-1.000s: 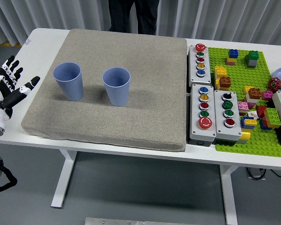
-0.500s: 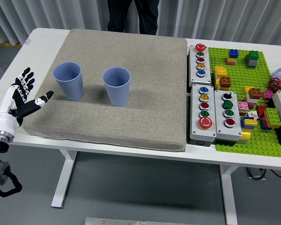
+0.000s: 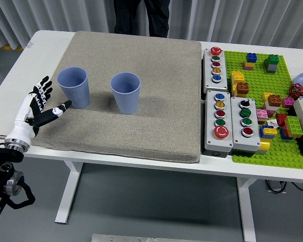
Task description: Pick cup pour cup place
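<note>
Two matching cups stand upright and apart on a thick grey mat (image 3: 141, 126): both are pale blue, ribbed down their sides, tapering toward the base, open mouths up. The left cup (image 3: 73, 87) sits near the mat's left edge; the right cup (image 3: 125, 92) is beside it, toward the mat's middle. My left hand (image 3: 39, 107), white with black finger joints, hovers over the mat's left edge, fingers spread and holding nothing, thumb tip pointing at the left cup's base, close but not touching. The mat looks like coarse woven fabric, square-cornered, covering roughly the left half of the white table (image 3: 20, 75) in view; a bare strip of tabletop runs along its left and front. Behind and right of the cups the mat is flat, open surface. Past the mat's right edge lie three grey button boxes (image 3: 227, 118) with coloured round buttons, then a green studded baseplate (image 3: 283, 151) strewn with bright bricks. A person in dark trousers (image 3: 141, 15) stands at the far side.
</note>
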{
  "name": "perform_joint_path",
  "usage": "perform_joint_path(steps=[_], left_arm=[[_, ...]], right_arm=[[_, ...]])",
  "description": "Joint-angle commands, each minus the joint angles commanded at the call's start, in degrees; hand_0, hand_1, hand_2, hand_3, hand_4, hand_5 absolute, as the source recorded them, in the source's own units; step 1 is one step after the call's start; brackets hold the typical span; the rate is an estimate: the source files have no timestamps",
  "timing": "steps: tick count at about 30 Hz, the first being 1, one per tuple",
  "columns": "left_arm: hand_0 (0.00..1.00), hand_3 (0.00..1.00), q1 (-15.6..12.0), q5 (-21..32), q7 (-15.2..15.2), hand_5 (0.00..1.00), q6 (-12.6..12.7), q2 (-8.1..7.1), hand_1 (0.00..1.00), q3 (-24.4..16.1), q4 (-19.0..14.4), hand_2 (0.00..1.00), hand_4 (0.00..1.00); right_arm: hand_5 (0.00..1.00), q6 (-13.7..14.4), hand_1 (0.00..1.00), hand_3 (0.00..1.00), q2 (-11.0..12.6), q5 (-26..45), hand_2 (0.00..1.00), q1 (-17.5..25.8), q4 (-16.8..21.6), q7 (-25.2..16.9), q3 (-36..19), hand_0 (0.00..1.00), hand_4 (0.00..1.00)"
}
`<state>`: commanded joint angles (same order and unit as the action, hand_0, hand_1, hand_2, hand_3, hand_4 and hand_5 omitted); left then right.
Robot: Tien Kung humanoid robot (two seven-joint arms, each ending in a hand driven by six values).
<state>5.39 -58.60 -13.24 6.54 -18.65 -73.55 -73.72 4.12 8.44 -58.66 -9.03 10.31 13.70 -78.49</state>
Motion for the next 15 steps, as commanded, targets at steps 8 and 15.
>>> perform_joint_path(steps=[8,15], left_arm=[[0.998,0.998,2.15,0.80,-0.01,0.157,0.25,-0.46,0.998,1.67,2.84,0.998,0.895],[0.998,0.998,4.53,1.19,0.24,0.174,0.33,-0.93,0.998,3.44,4.80,0.998,0.902]], right_arm=[[0.510,-0.03,0.675,0.642,-0.05,0.71,0.676,0.06,0.00,-0.11,0.54,0.717,0.226],[0.511,-0.13,0.675,0.642,-0.07,0.56,0.676,0.16,0.00,-0.11,0.75,0.717,0.224]])
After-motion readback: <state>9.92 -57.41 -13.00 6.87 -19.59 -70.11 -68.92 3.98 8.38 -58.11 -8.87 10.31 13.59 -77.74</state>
